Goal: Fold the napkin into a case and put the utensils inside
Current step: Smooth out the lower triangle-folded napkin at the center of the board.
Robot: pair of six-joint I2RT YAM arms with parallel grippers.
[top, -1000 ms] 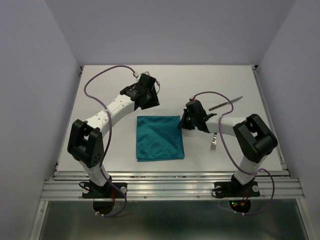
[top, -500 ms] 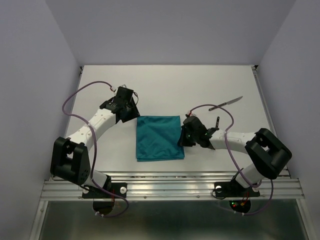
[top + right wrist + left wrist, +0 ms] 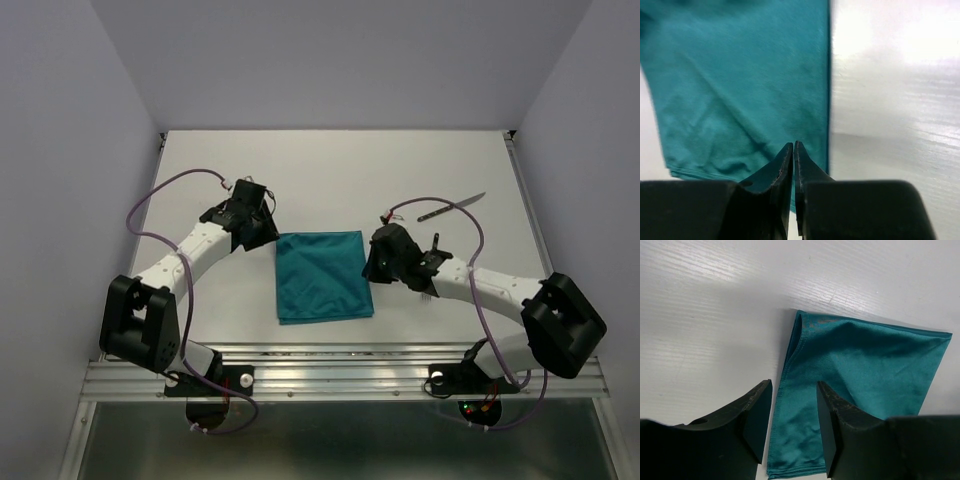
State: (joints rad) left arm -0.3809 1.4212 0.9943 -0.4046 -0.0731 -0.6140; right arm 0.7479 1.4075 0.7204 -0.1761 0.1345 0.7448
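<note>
- Napkin [image 3: 322,275]: teal cloth, folded to a near-square, flat on the table [image 3: 330,170] between the two grippers.
- Left gripper [image 3: 794,426]: fingers apart, empty, set either side of the napkin's left edge near its far corner.
- Right gripper [image 3: 794,152]: fingers together, no cloth seen between them, tips over the napkin just inside its right edge.
- Handling, judged: light, limp, slightly shiny, so likely to slip. Layers may slide apart if dragged. The left edge shows stacked layers gaping at the far corner. Pinch there or at a corner, through all the layers.
- Orientation: sides nearly square to the table, turned a touch. Long axis barely marked, running near to far.
- Knife [image 3: 452,207]: well apart, far right. Long axis runs left to right, with the blade tip pointing right.
</note>
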